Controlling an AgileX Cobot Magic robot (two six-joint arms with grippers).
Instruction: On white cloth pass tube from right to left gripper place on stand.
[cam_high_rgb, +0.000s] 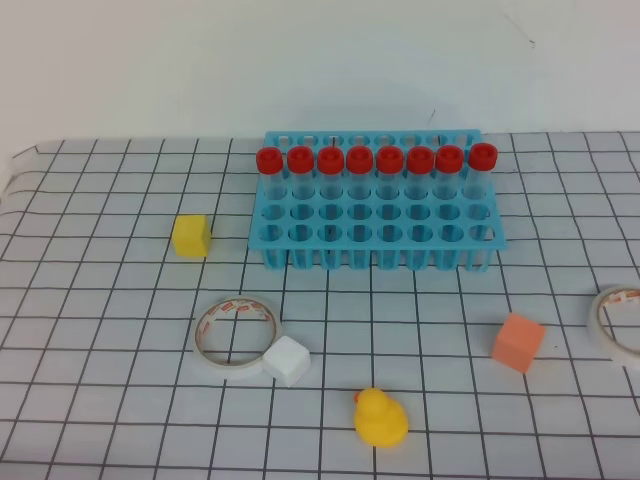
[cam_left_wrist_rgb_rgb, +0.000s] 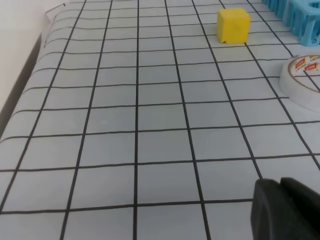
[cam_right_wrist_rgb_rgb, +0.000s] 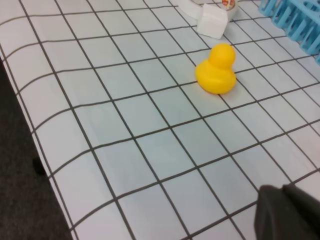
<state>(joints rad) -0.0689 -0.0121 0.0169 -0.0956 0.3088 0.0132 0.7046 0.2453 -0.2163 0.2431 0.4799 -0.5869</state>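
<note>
The white cloth (cam_high_rgb: 120, 300) with its black grid covers the table. At the back middle stands the blue stand (cam_high_rgb: 380, 237), with several red-capped tubes (cam_high_rgb: 359, 160) upright in one row near its back. Neither arm shows in the exterior high view. Only the black tip of my left gripper (cam_left_wrist_rgb_rgb: 280, 185) appears at the lower right of the left wrist view, shut and empty above bare cloth. My right gripper (cam_right_wrist_rgb_rgb: 282, 192) shows the same way in the right wrist view, shut with nothing in it. No tube lies loose on the cloth.
A yellow cube (cam_high_rgb: 191, 236) sits left of the stand. A tape roll (cam_high_rgb: 237, 334) touches a white cube (cam_high_rgb: 287, 360) at front left. A yellow duck (cam_high_rgb: 380, 418) is at the front middle, an orange cube (cam_high_rgb: 518, 341) and a second tape roll (cam_high_rgb: 618, 322) at right.
</note>
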